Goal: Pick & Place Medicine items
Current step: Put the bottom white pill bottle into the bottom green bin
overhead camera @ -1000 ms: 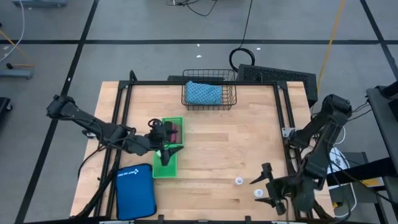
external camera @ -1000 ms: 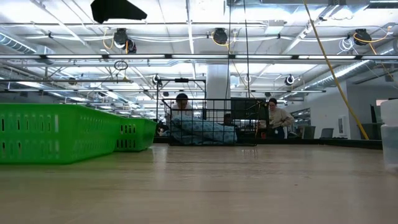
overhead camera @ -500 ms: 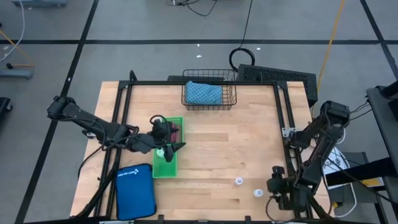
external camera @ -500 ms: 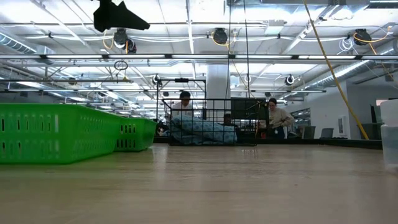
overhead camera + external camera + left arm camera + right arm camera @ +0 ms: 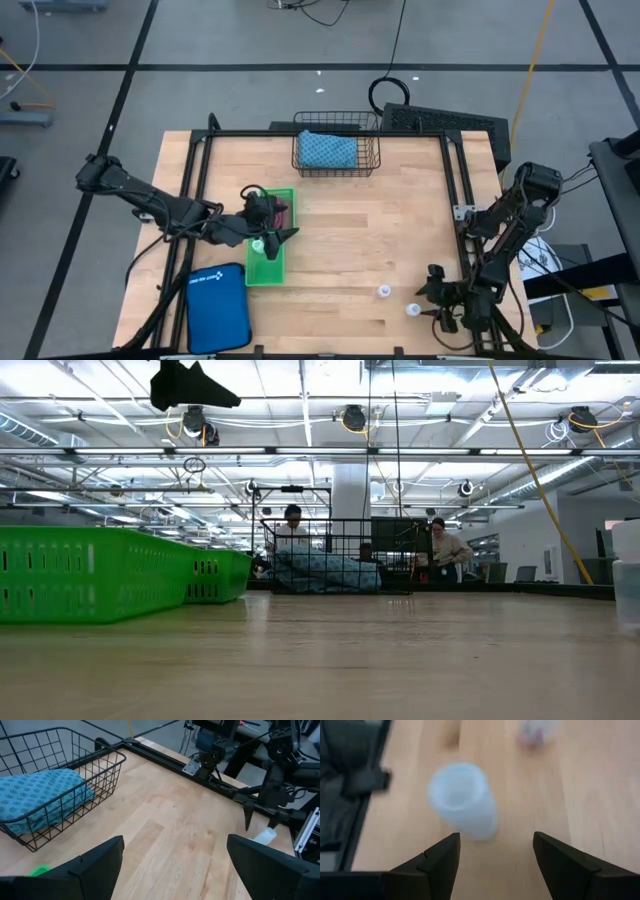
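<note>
Low at the right of the high view, your right gripper [image 5: 428, 305] hangs just beside a white bottle [image 5: 411, 311] on the desk [image 5: 400, 230], fingers [image 5: 437, 862] spread and holding nothing. A second bottle [image 5: 383, 291] stands nearby to its upper left. At centre left, your left gripper [image 5: 277, 238] hovers over the green bin [image 5: 264, 270], fingers wide, empty. A wire basket [image 5: 337, 152] with blue cloth sits top centre; a blue pouch [image 5: 218, 305] lies lower left.
</note>
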### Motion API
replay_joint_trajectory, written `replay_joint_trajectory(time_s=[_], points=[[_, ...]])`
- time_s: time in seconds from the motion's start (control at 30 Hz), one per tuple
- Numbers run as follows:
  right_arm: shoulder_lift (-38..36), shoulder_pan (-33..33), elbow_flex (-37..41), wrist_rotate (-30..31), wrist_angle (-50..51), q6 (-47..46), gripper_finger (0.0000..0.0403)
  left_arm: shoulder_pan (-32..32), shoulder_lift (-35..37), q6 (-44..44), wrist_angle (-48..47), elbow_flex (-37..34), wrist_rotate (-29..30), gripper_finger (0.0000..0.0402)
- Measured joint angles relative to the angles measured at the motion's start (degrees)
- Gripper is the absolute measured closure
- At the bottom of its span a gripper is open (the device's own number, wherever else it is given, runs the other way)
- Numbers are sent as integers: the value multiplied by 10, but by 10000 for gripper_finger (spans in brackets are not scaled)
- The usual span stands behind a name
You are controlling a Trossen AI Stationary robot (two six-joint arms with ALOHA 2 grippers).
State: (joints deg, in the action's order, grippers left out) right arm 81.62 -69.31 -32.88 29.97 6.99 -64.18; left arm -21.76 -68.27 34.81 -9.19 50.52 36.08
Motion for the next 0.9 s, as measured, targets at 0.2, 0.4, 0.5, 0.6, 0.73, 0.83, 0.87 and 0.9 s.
replay_joint_trajectory(time_s=[0.2,0.4,0.5,0.6,0.73,0.83,0.87,0.9], points=[[44,8,0,30,-89,78,163,7,0,0,0,0,0,39],[106,20,0,34,-170,106,163,12,0,0,0,0,0,39],[132,25,-1,49,-210,125,166,13,0,0,0,0,0,39],[147,25,-1,66,-235,149,176,12,0,0,0,0,0,39],[148,26,-1,74,-235,168,202,12,0,0,0,0,0,39],[148,26,-1,75,-233,169,228,12,0,0,0,0,0,39],[148,26,-1,76,-232,170,237,12,0,0,0,0,0,39],[147,26,-1,75,-231,171,247,12,0,3,0,0,0,39]])
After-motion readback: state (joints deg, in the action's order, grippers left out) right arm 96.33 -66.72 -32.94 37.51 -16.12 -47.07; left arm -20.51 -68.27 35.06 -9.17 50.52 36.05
